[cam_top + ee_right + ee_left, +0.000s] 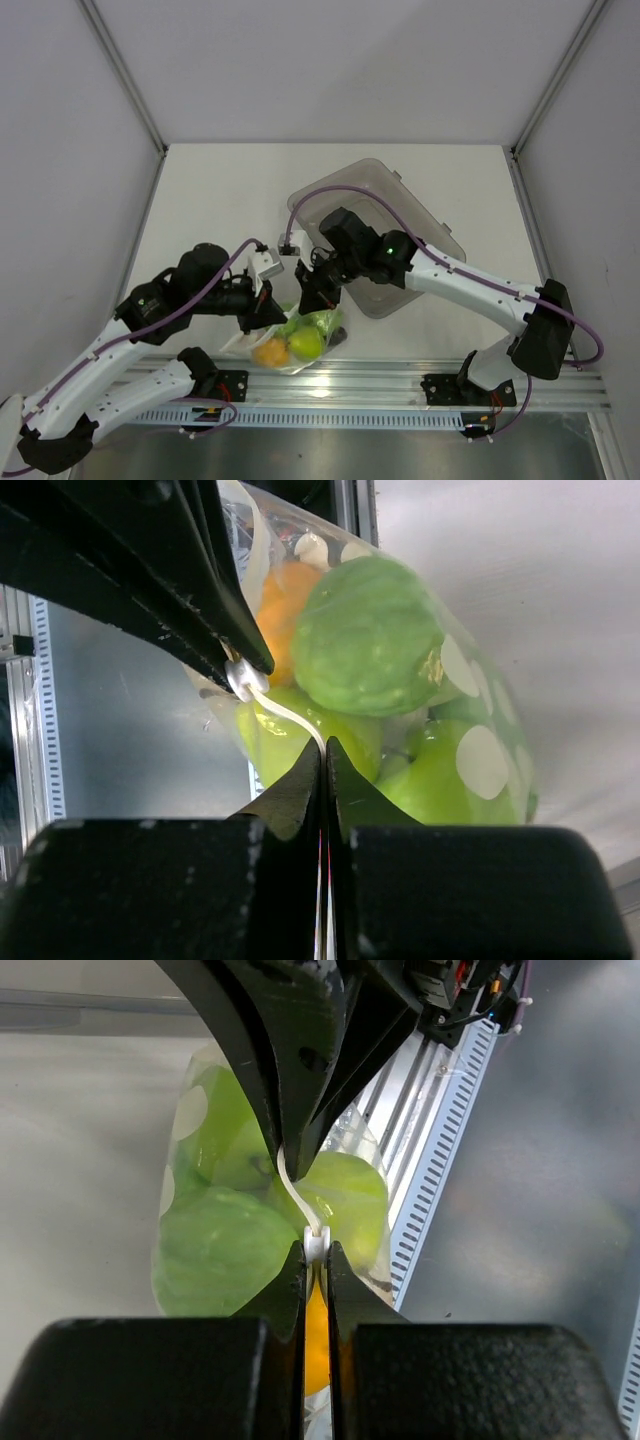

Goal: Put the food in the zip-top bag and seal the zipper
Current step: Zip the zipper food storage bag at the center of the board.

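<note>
We found the left pincer [315,1252] clenched on the zipper [296,1196], its two black fingertips pressed together with the white strip nipped between them. The right pincer [323,752] was clenched on the same strip a little farther along. The two sets of tips faced each other, with a short curved run of zipper spanning the gap between them. In the left wrist view the right pincer came down from above, pointing at the left pincer's tips. In the right wrist view the left pincer reached in from the upper left, with a small white end of the strip showing at its tips.

The zip-top bag [320,325] lay just beyond both pincers, held by them at its mouth, with pale round dots showing over the green. The food [368,635] was inside it. Green pieces pressed against the plastic directly past the two sets of tips, and an orange-yellow citrus [270,352] sat on the left pincer's side. From above, the bag rested on the table [220,200] between the pincers and the metal rail [380,385]. The grey bin [420,200] sat beyond the right pincer, partly under its arm. We could not tell whether the strip was pressed closed along its whole length.
</note>
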Tool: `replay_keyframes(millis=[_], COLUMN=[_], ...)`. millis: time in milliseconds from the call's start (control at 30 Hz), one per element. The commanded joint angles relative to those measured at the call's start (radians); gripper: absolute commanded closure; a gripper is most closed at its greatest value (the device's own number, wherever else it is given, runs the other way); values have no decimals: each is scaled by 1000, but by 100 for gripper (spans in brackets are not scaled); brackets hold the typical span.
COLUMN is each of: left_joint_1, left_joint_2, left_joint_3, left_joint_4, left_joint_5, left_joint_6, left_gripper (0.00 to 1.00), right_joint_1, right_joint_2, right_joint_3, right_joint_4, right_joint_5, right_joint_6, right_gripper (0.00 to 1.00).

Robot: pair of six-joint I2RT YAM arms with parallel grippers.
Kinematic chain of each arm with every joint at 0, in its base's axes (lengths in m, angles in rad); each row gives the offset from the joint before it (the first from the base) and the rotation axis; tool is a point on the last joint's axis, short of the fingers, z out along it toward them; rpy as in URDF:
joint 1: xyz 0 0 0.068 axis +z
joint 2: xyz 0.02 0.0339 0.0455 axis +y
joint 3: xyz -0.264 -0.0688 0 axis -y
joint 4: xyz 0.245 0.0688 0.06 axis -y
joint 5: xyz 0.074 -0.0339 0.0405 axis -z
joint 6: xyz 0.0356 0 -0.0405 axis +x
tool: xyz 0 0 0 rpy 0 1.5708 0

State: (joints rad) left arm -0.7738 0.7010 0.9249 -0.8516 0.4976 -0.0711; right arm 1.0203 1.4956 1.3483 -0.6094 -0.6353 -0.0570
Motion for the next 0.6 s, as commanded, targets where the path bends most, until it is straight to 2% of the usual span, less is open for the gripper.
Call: replay_keyframes(millis=[0, 133, 267, 567], left_joint_1=[5, 5, 5, 5], left_joint_2=[2, -11, -41, -55], left_joint_3=[43, 40, 28, 32], left_joint_4=[56, 19, 3, -21], left_joint_5=[-8, -71, -94, -151], left_joint_6=[-7, -18, -29, -61], left_gripper=[99, 99, 99, 99], right_joint_1=[4, -17, -48, -121], right_joint_2=[-4, -69, -146, -247], right_joint_3=[-15, -95, -167, -238], right_joint_4=[77, 163, 229, 212], right_joint_5=[55, 126, 129, 131], right_joint_6=[43, 127, 192, 197], right_gripper=[100, 100, 100, 100])
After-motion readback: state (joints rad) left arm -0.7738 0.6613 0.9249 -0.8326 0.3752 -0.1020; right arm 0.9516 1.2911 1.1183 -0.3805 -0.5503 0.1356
